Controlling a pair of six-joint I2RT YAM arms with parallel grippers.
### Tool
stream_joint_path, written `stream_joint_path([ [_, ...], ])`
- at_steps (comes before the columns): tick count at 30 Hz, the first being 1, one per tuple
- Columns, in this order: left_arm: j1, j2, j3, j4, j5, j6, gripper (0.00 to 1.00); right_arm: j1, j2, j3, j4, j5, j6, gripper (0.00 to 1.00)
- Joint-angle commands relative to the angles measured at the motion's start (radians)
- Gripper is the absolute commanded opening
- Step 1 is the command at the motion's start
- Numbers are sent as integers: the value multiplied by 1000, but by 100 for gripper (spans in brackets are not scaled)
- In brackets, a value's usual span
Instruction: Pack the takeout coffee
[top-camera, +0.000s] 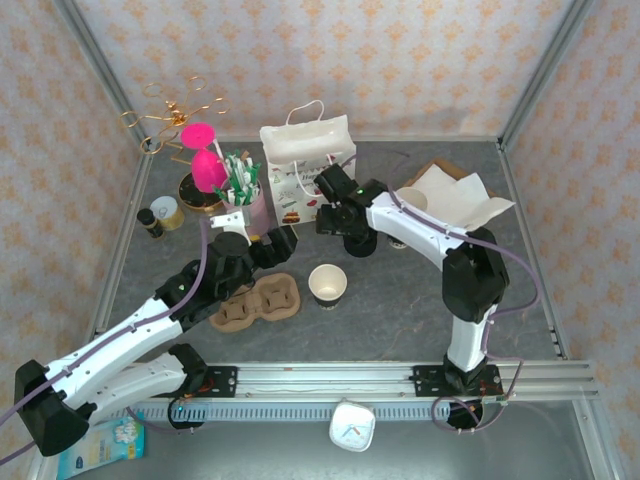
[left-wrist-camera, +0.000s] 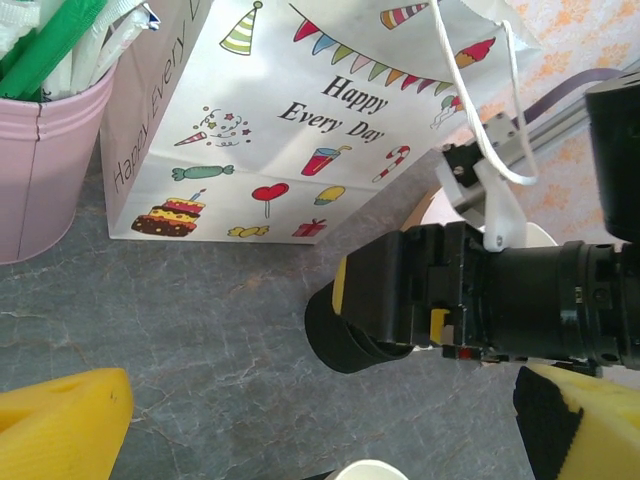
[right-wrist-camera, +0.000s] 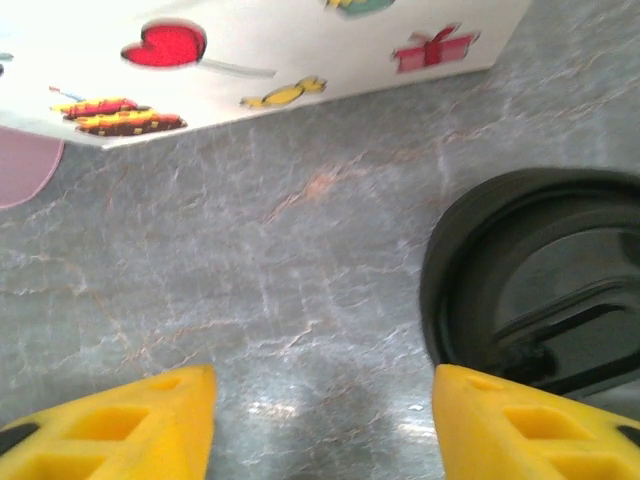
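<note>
The top external camera hangs high above and behind the arm bases, looking down and forward over the whole grey table. The bases lie at 6 o'clock, the gift bag toward 12 and the paper cup near centre.

The left wrist camera sits low and near, facing the bag's printed front. The pink bucket is at 9 o'clock and the cup's rim at 6.

The right wrist camera is closer still, looking almost straight down, with the bag's bottom edge at 12. Both wrist views share the bag's cake, heart and present prints.
</note>
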Motion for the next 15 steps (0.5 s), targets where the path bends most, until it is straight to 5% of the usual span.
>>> stream_joint_path([
  [1, 9, -12, -7, -13, -6, 4, 99, -32, -61, 35, -80, 153, 34, 64],
  [15, 18, 10, -7, -8, 23, 9, 99, -86, -67, -108, -7, 115, 48, 79],
])
